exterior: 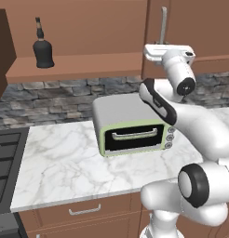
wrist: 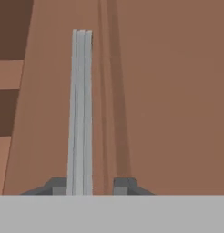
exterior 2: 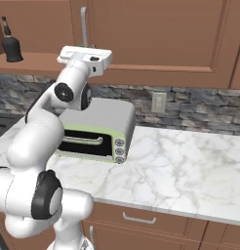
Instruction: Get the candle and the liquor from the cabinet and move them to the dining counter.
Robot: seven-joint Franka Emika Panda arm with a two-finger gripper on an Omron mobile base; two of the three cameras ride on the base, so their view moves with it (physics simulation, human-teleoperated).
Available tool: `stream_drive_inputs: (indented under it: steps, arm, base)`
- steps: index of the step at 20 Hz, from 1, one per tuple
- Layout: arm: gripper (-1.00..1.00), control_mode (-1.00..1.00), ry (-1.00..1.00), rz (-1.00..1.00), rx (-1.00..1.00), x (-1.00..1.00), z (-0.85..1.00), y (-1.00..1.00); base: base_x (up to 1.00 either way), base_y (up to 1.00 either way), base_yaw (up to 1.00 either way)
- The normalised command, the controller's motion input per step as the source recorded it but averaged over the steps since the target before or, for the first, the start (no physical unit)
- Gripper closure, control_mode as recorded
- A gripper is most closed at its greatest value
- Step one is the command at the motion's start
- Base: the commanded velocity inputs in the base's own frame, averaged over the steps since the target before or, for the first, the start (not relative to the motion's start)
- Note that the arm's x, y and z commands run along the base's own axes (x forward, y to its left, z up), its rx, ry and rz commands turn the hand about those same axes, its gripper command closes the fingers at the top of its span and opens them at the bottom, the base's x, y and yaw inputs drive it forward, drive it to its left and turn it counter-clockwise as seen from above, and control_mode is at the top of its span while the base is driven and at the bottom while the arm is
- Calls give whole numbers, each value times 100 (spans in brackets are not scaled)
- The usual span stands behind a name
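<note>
My jaws [wrist: 90,184] stand a little apart around the cabinet's long vertical silver bar handle [wrist: 80,109]; in the hand view the bar lies against the left fingertip [wrist: 59,185] with a gap to the right one, so I judge it no firm hold, more a loose straddle. From the base views the white hand sits level at the foot of that handle, on the panelled brown wooden door [exterior 2: 156,34] of the wall cabinet [exterior: 191,28].

The liquor, a small black bottle [exterior: 42,50] with a squat bell body, thin neck and dark stopper, stands upright on the open wooden shelf [exterior: 79,65] well to the left of my hand. I cannot make out the candle anywhere from here; I guess it may be behind the closed door.

What could go wrong: the bar is smooth, brushed metal, and with the jaws this slack it could slide free if I pull. If I swing the door, the elbow hangs just above the boxy grey toaster oven [exterior: 130,125] with its pale green front, and could knock it. Reaching left for the bottle, its narrow neck and glossy body look easy to tip, and the shelf is shallow.

The white grey-veined marble surface [exterior 2: 180,156] below is polished, backed by rough grey stone tiling.
</note>
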Motion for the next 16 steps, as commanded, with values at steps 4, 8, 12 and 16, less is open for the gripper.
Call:
stream_drive_inputs:
  steps: [4, 8, 12, 16]
  arm:
    - [100, -100, 0, -12, 0, -62, 8, -45]
    - [100, -100, 0, -14, 0, -66, 9, -48]
    - [100, -100, 0, -16, 0, -77, 9, -53]
    - [100, -100, 0, -16, 0, -84, 5, -58]
  base:
    - [0, 0, 0]
    - [0, 0, 0]
    - [0, 0, 0]
    - [0, 0, 0]
